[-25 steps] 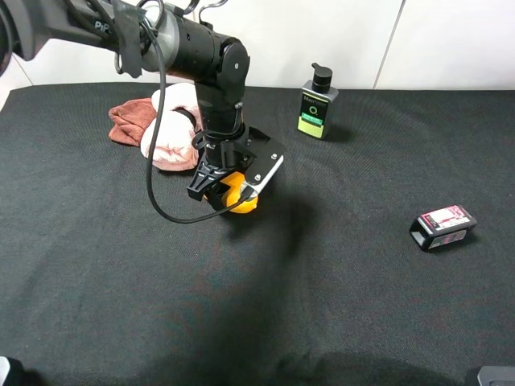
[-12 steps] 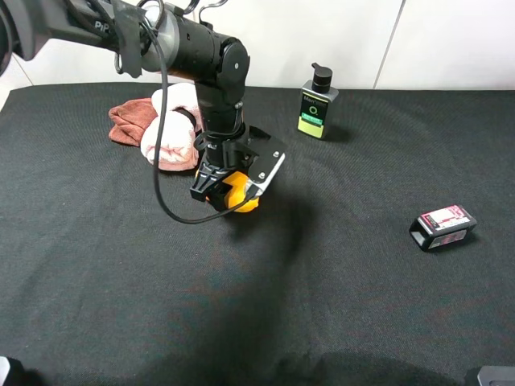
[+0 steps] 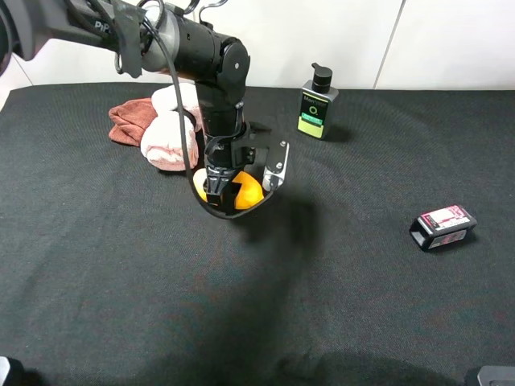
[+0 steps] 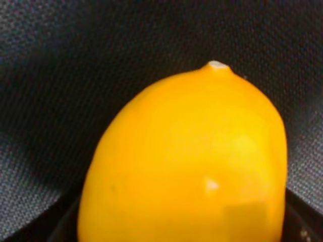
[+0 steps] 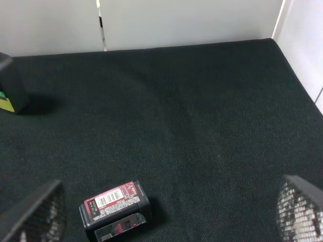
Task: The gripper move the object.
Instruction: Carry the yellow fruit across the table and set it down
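My left gripper (image 3: pixel 236 201) has its fingers pinching the object (image 3: pixel 249 190), left of the desk's (image 3: pixel 362 281) middle, nearer the far edge, beside the towel (image 3: pixel 165 129). Grasp done, I judge; carrying and setting down remain.

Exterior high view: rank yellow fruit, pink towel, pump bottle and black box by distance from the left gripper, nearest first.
1. yellow fruit: gripped in the left gripper.
2. pink towel: view left, toward the back.
3. pump bottle: back, view right.
4. black box: far view right.
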Tool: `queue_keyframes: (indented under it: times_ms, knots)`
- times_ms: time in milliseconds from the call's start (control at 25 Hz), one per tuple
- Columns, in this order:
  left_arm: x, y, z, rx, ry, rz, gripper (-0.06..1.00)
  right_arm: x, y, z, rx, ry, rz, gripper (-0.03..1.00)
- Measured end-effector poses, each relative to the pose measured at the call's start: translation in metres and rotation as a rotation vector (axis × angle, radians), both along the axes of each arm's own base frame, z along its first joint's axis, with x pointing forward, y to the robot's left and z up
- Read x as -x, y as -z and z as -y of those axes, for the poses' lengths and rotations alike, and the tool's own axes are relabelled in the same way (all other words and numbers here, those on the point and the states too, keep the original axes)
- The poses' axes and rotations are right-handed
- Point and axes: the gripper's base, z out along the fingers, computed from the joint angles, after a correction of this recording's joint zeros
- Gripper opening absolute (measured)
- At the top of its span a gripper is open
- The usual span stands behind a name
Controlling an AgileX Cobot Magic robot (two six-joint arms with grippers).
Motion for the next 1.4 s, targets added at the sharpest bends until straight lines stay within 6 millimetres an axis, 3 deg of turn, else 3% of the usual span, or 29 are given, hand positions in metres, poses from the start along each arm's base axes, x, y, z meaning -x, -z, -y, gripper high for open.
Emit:
queue_keyframes:
  times_ms: [240,1400]
  knots:
    - [-0.001,-0.002,0.000,-0.001,-0.125,0.008,0.66,0.000,0.000,0.000,0.000,0.000,0.000,0.63]
    - [-0.009,-0.057,0.010,-0.092,-0.806,-0.052,0.66,0.000,0.000,0.000,-0.002,-0.001,0.000,0.63]
